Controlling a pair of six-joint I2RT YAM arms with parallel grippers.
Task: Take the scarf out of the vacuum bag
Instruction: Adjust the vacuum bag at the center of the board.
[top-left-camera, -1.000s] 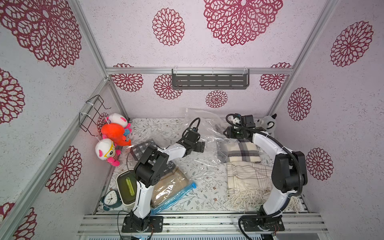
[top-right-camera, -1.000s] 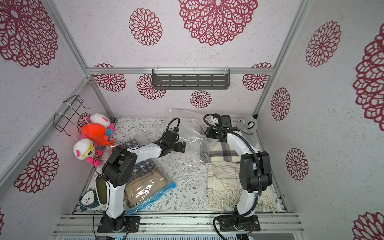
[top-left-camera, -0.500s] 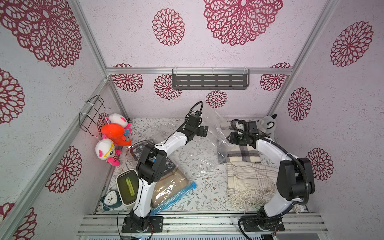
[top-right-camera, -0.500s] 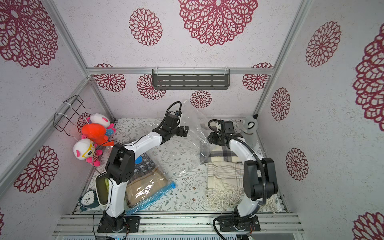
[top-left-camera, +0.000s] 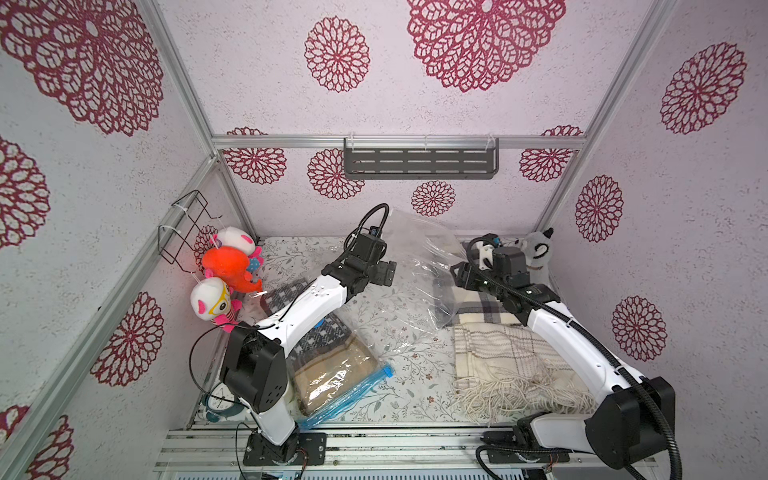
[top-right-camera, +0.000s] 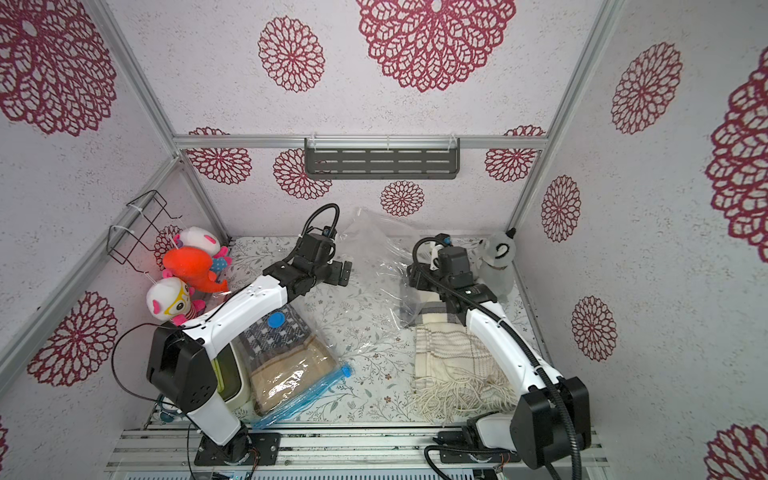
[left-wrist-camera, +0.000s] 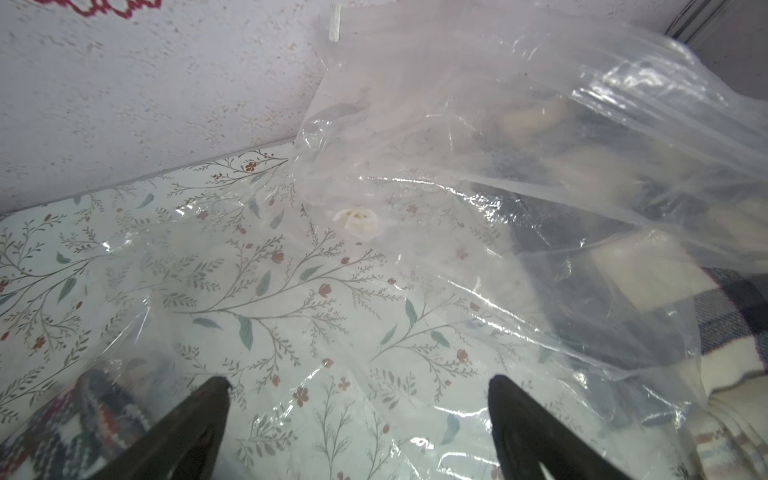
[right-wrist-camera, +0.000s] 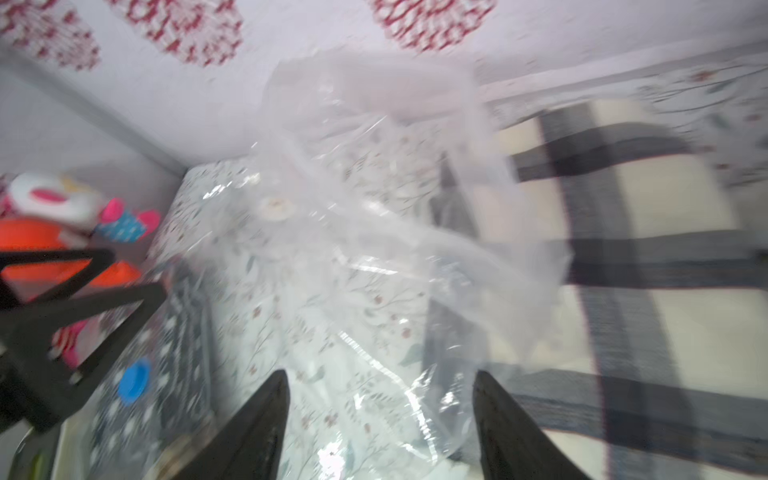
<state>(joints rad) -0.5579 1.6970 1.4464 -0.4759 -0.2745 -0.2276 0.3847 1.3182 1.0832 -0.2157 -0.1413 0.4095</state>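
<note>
Left hand and right hand open, gripping nothing, flanking the vacuum bag; loose film over the scarf end, liable to snag.

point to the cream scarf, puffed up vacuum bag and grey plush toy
cream scarf (top-left-camera: 498, 357), in a top view, its striped middle
puffed up vacuum bag (top-left-camera: 419, 247), in a top view, its raised wall
grey plush toy (top-left-camera: 536, 249), in a top view, its head

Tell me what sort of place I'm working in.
Probably a staged test booth dressed up as a home corner, not a real room. The flower-patterned wall panels sit in bare aluminium framing. The props are household ones: plush toys and a wall shelf.
</note>
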